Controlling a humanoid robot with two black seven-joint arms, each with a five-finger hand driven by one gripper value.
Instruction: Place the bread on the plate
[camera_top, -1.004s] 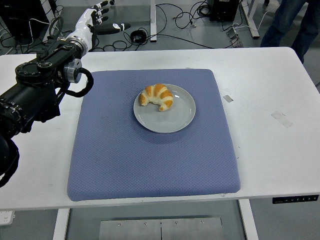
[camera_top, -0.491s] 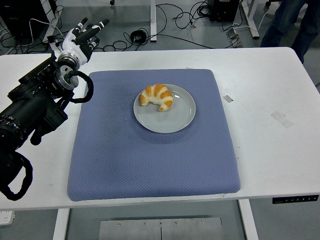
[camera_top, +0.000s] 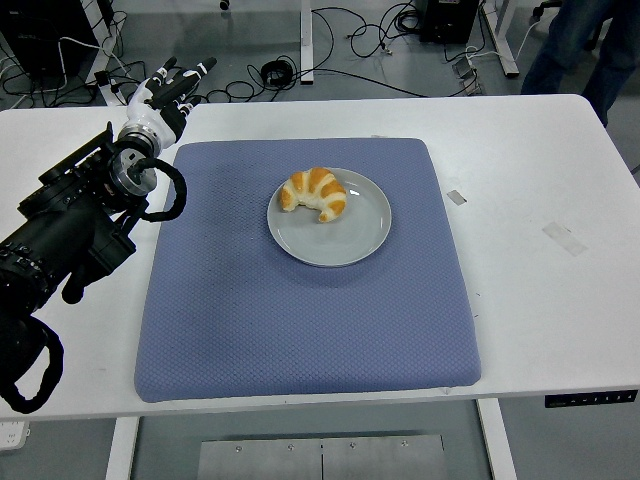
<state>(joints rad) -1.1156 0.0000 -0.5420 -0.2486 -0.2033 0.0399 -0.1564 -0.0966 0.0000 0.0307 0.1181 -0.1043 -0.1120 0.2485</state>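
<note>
A golden croissant lies on the upper left part of a round grey plate, which sits on the blue mat. My left arm reaches in from the left edge. Its white hand hovers above the table's far left, beyond the mat's top left corner, fingers spread and holding nothing. The hand is well apart from the plate. My right arm does not show.
Two pieces of tape lie on the white table right of the mat. A person's legs stand at the top right. Cables cover the floor beyond the table.
My left hand has drawn back and lowered toward the table's far left edge, with the arm shifting slightly. The croissant and plate have not moved.
</note>
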